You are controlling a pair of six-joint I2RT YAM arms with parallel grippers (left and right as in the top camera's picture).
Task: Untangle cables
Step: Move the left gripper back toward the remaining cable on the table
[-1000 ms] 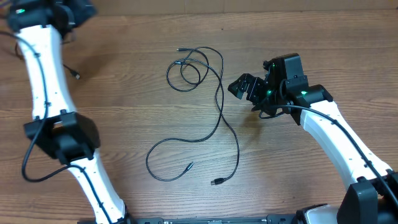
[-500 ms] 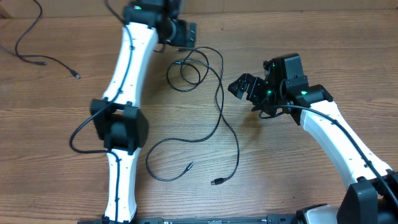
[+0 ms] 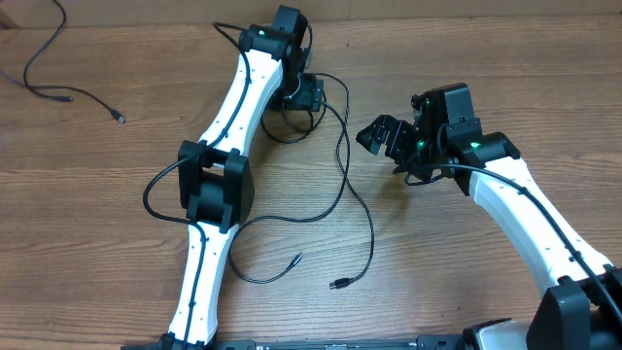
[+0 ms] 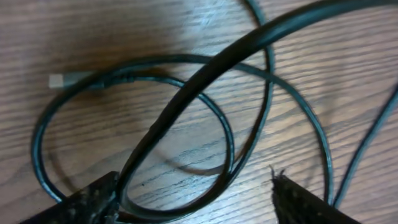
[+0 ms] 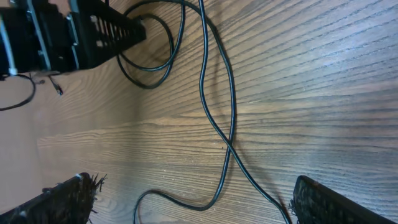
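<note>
Two thin black cables (image 3: 343, 160) lie tangled mid-table, with loops (image 3: 289, 117) at the top and plug ends at the bottom (image 3: 338, 284). My left gripper (image 3: 308, 94) hangs low over the loops. In the left wrist view it (image 4: 193, 208) is open, with the loops (image 4: 230, 134) and a plug (image 4: 57, 80) between and ahead of its fingers. My right gripper (image 3: 381, 144) is open and empty, to the right of the cables. In the right wrist view it (image 5: 196, 202) faces the crossed strands (image 5: 225, 146) from their right.
A separate black cable (image 3: 44, 89) lies at the far left back of the wooden table (image 3: 486, 58), apart from the tangle. The left arm (image 3: 209, 185) stretches across the table's left half. The left gripper shows at the top left of the right wrist view (image 5: 93, 31).
My left arm has swung from the far left corner rightwards and come down over the cable loops. The right arm and the cables have not moved.
</note>
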